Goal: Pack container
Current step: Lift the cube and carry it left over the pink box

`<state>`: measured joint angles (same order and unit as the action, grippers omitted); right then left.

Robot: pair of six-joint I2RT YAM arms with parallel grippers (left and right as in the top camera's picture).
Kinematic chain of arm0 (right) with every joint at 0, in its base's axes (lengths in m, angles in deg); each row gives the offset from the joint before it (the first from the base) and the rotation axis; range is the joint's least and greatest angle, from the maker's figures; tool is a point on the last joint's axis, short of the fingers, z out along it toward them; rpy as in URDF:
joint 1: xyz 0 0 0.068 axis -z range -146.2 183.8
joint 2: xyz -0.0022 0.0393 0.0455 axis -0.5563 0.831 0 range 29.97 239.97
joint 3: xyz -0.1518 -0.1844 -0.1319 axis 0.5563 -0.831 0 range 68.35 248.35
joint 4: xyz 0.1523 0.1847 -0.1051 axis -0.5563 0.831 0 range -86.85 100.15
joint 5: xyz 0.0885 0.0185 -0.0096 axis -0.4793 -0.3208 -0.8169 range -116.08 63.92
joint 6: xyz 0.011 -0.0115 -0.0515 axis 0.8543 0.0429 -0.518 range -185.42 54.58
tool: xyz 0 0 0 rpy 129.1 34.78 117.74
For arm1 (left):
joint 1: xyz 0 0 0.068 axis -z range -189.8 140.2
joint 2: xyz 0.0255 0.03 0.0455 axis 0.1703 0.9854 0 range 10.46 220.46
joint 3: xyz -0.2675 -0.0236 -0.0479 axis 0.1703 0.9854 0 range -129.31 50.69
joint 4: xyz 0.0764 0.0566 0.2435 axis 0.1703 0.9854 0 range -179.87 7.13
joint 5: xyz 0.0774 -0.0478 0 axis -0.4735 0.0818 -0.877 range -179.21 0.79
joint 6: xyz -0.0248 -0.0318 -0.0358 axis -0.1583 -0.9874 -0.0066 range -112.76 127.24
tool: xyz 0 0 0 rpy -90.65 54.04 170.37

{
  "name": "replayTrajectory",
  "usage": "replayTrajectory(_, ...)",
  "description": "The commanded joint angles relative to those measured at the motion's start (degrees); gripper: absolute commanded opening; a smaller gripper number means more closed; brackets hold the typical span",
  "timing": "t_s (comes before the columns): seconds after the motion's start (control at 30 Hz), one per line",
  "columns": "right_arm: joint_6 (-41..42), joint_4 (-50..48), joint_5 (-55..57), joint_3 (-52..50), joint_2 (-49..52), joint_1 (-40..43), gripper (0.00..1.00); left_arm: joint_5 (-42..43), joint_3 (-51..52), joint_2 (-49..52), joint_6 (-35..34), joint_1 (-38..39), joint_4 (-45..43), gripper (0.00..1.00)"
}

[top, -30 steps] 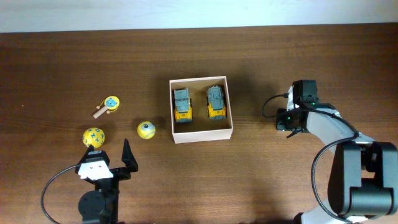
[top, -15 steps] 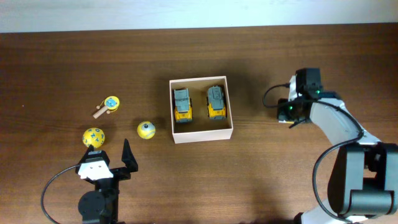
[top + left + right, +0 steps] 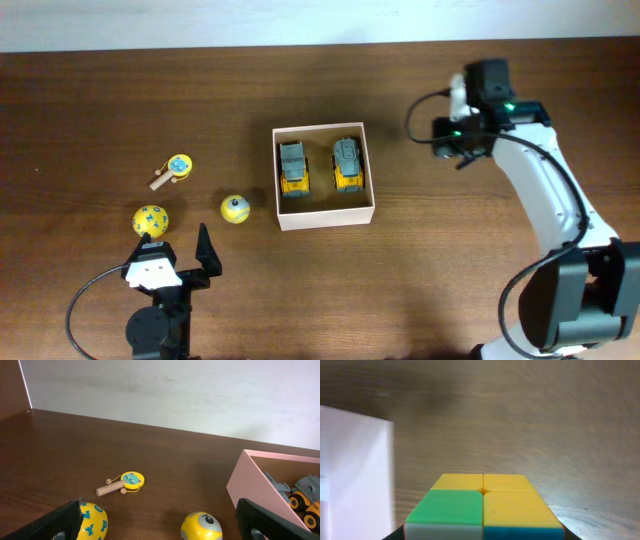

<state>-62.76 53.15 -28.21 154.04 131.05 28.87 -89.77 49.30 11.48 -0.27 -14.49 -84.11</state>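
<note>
The container (image 3: 328, 217), a square cardboard box, sits mid-table and holds two yellow-and-grey toy trucks (image 3: 293, 168) (image 3: 347, 164). Its wall also shows in the left wrist view (image 3: 252, 485) and at the left of the right wrist view (image 3: 355, 460). My right gripper (image 3: 447, 140) hovers just right of the box's far right corner, shut on a yellow-and-green puzzle cube (image 3: 483, 505). My left gripper (image 3: 180, 252) is open and empty near the front edge, with a yellow lettered ball (image 3: 151, 220) (image 3: 92, 521) and a yellow ball with an eye (image 3: 234, 208) (image 3: 201, 526) just ahead of it.
A small wooden-handled toy with a yellow disc (image 3: 173, 170) (image 3: 122, 483) lies left of the box, beyond the balls. A pale wall runs along the table's far edge.
My right arm has moved away from me and left toward the box's far right corner, carrying the cube. The left arm and the toys have not moved.
</note>
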Motion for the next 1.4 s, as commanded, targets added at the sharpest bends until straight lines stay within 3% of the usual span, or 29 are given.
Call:
replayTrajectory(0.0, -0.72, 1.11, -0.94, 4.52, 0.11, -5.33, 0.5, 0.79, 0.39, 0.04, 0.92, -0.35, -0.2, 0.99)
replayTrajectory(0.33, 3.45, -0.7, -0.39, 6.25, 0.13, -18.73, 0.5, 0.79, 0.39, 0.04, 0.92, -0.35, -0.2, 0.99)
replayTrajectory(0.67, 14.45, -4.35, 4.35, 6.23, 1.09, -26.23, 0.51, 0.79, 0.39, 0.04, 0.92, -0.35, -0.2, 0.99)
replayTrajectory(1.0, 23.04, -5.31, 10.62, 6.21, 6.56, -29.88, 0.5, 0.79, 0.39, 0.04, 0.92, -0.35, -0.2, 0.99)
replayTrajectory(1.37, 24.02, -8.76, 10.54, 6.21, 11.78, -30.42, 0.5, 0.79, 0.39, 0.04, 0.92, -0.35, -0.2, 0.99)
